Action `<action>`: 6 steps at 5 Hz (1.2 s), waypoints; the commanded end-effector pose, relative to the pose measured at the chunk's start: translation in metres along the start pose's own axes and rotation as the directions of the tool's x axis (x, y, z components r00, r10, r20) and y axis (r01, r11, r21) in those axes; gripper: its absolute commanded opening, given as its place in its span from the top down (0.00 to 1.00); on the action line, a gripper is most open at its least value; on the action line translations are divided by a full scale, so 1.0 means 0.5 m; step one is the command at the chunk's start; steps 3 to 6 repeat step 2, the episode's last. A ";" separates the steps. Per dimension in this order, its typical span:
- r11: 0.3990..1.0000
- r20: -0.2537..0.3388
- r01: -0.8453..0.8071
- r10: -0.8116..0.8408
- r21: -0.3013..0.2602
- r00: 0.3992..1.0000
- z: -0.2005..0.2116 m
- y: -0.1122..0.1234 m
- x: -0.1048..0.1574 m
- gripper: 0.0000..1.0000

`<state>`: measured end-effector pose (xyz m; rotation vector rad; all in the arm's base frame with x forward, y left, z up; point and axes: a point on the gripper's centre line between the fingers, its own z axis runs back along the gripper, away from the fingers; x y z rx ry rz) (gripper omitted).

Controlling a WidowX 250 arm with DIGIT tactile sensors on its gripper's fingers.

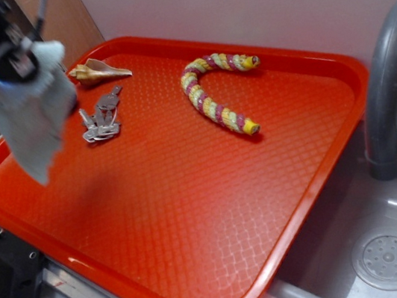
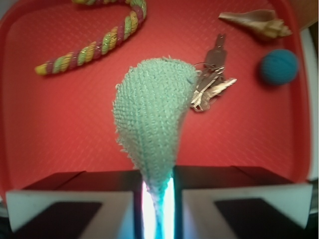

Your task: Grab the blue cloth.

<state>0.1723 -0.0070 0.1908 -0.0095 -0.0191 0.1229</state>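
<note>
Pale blue fabric fills the middle of the wrist view: the blue cloth (image 2: 152, 117) is pinched at one end between the closed fingers of the gripper (image 2: 158, 199) and hangs loose from there, its frayed edge showing. In the exterior view the gripper (image 1: 9, 62) is raised above the near left part of a red plastic tray (image 1: 194, 218), and the blue cloth (image 1: 23, 116) dangles under it, clear of the tray surface, with a soft shadow on the tray below

Just beyond the cloth, and partly hidden behind it in the wrist view, lies a bunch of keys (image 2: 212, 82) flat on the tray. A little farther out on the same side rests a small dark blue knitted ball (image 2: 278, 66), and past it a tan spiral seashell (image 2: 256, 23) near the tray's rim. On the other side, well apart from the gripper, a striped rope toy (image 1: 216, 93) in yellow, green and maroon curves across the tray

Beside the tray stands a grey faucet (image 1: 388, 81) over a grey sink (image 1: 389, 255)
</note>
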 end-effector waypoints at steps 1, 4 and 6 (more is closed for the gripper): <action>0.998 0.071 -0.042 0.045 -0.041 0.996 0.181 0.042 0.040 1.00; 0.999 0.074 -0.044 0.045 -0.005 0.996 0.153 0.036 0.039 1.00; 0.999 0.074 -0.044 0.045 -0.005 0.996 0.153 0.036 0.039 1.00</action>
